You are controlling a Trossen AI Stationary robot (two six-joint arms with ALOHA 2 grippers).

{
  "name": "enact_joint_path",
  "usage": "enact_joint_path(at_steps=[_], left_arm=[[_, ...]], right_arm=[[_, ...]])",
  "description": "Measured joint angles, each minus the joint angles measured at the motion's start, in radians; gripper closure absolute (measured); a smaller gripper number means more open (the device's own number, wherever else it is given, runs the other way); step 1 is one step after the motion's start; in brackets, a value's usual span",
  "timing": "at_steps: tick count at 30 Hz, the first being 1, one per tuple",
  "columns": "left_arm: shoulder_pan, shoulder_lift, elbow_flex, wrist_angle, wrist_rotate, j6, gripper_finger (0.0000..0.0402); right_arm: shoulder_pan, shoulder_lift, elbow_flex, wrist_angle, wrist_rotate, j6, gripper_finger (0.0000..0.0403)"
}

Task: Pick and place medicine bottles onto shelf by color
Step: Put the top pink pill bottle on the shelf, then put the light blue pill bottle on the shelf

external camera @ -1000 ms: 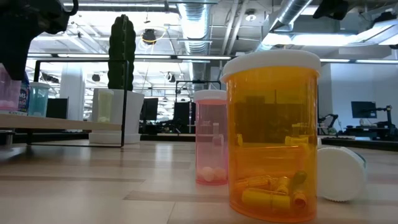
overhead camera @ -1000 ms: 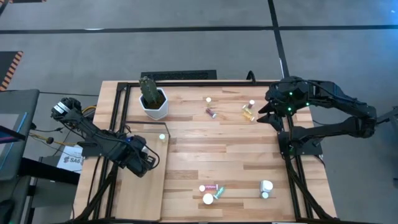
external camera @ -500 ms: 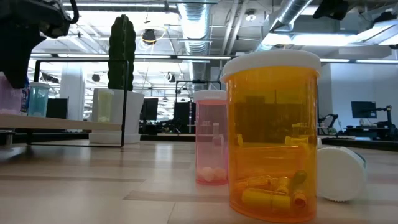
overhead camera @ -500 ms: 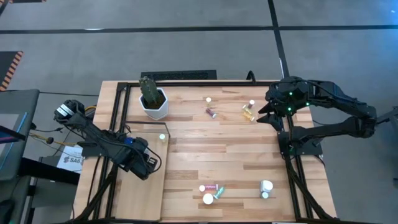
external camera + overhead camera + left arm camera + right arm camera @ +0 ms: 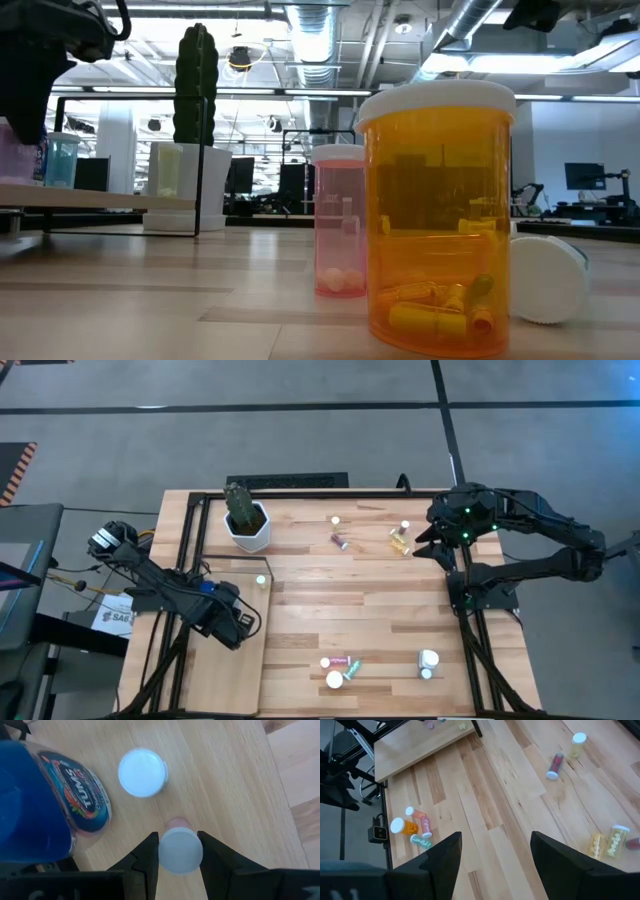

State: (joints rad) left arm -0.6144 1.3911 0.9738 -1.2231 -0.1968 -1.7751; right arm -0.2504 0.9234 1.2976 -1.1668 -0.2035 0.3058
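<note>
Left claw grips a white-capped pink bottle upright over the shelf, beside a blue bottle. Right claw hangs open above the desk.

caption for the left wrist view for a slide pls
Left gripper clamps a white-capped pink bottle over the pale shelf, beside a blue bottle.
</note>
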Motion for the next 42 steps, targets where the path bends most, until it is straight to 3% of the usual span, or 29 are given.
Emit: enact_joint_path(at_steps=[13, 20, 29, 37, 42], left_arm=[[0.0, 0.003, 0.0, -0.011, 0.024, -0.002, 0.0229], [0.0, 0.002, 0.022, -0.034, 0.061, -0.002, 0.0222], [0.0, 0.001, 0.147, -0.216, 0.029, -0.002, 0.0222], [0.0, 0.001, 0.262, -0.224, -0.036, -0.003, 0.0222], [0.013, 0.001, 0.355, -0.224, -0.187, -0.012, 0.0222]], right_arm=[[0.0, 0.0, 0.0, -0.002, -0.004, 0.0, 0.0143], [0.0, 0.0, 0.0, -0.008, -0.004, 0.0, 0.0143], [0.0, 0.0, 0.0, -0.008, -0.004, -0.019, 0.0143], [-0.001, 0.0, 0.0, 0.001, 0.002, -0.133, 0.0143], [-0.04, 0.028, 0.0, -0.016, 0.165, -0.109, 0.0143]])
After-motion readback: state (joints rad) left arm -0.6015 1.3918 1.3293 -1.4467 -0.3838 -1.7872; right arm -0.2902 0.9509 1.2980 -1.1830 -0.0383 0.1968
